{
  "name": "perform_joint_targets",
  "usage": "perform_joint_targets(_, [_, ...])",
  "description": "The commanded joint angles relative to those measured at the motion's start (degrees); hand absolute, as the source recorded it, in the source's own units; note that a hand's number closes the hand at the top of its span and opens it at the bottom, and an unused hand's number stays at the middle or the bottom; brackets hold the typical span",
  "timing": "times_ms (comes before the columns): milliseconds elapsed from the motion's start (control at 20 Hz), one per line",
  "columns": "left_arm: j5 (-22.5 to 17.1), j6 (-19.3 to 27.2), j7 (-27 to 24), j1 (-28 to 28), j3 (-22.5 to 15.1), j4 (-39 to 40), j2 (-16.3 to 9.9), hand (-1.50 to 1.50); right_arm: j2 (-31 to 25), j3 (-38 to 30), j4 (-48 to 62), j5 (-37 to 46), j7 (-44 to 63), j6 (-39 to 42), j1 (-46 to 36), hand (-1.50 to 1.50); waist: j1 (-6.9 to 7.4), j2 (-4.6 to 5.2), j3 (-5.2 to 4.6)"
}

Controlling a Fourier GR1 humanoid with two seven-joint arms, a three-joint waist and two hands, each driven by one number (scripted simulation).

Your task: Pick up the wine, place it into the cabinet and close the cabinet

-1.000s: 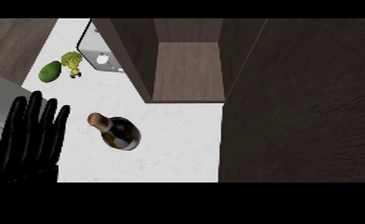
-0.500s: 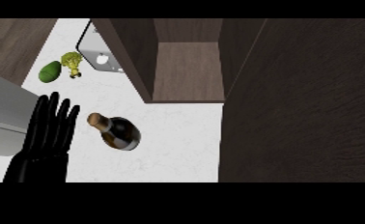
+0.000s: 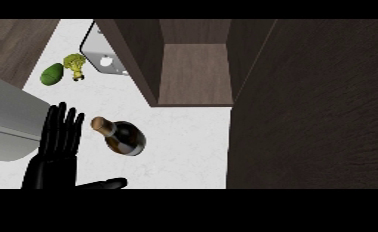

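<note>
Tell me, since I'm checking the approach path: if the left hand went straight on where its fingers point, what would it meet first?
Probably nothing soon: the left hand points up-view along bare counter, passing left of the wine bottle. The green avocado lies farther along, though depth is unclear.

Top left on the white counter [image 3: 184, 146] you've got a green avocado-like fruit [image 3: 52, 73] w/ a broccoli floret [image 3: 74, 64] just beside it, on its right. Next to the broccoli, a grey sink [image 3: 103, 58], partly hidden at its right side. Grey block [image 3: 16, 121] at the left edge; can't tell what it is.
</note>
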State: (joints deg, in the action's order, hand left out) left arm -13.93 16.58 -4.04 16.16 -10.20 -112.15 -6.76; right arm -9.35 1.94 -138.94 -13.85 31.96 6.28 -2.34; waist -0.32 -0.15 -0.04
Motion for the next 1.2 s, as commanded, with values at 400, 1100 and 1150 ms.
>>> perform_joint_targets(400, [-3.8,-6.85,-7.82,-3.25,5.71,13.72,0.18,-1.5,-0.45,-2.54,-10.2,-4.87,5.08,-0.92,0.3,-1.5,-0.04,0.03,0.01])
perform_joint_targets(1100, [-1.62,-10.25,-16.69,-6.79,4.56,27.64,4.77,-1.5,0.38,-4.21,-5.08,-4.37,3.51,-0.32,-3.4,-1.5,0.07,0.11,0.03])
perform_joint_targets(1150, [-2.38,-12.48,-19.16,-3.59,5.41,27.18,3.37,-1.5,-2.28,-9.33,-10.63,-11.28,7.04,1.07,0.54,-1.5,-0.41,-0.04,0.05])
